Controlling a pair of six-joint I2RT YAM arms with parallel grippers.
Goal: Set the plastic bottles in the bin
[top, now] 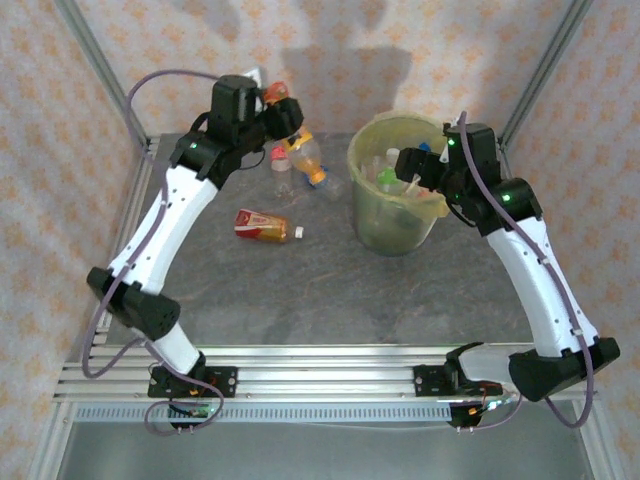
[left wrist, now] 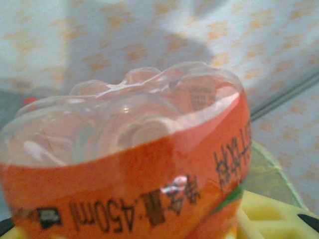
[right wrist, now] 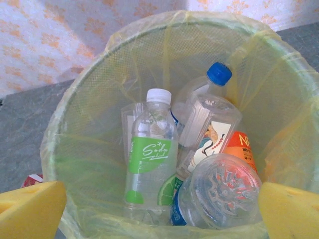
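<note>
Orange label and clear ribbed plastic are crowding my left wrist view: the orange bottle (left wrist: 149, 164) is sitting base-on to the camera, hard against the one yellow pad (left wrist: 271, 216) I am seeing. From that I am judging the left gripper (top: 287, 112) to be clamped on it. Empty and thin-walled, it is likely going to be light, springy and slick. I am wanting the hold around the labelled body, where it should dent least, not on the tapering neck.

Just below those fingers, overhead, a small bottle (top: 282, 165) with a red cap and a banded bottle (top: 308, 160), clear with orange, are sitting close together. Whether the banded bottle is the one I am holding I cannot tell. Nearer me than the fingers, a red bottle (top: 262, 226) is lying on its side on the table (top: 300, 290).

Well to the right of them the bin (top: 372, 215) is standing, with several bottles (right wrist: 149, 164) already lying inside. The right gripper (top: 413, 165) is hanging over its rim, pads (right wrist: 30, 211) spread wide with nothing between them.
</note>
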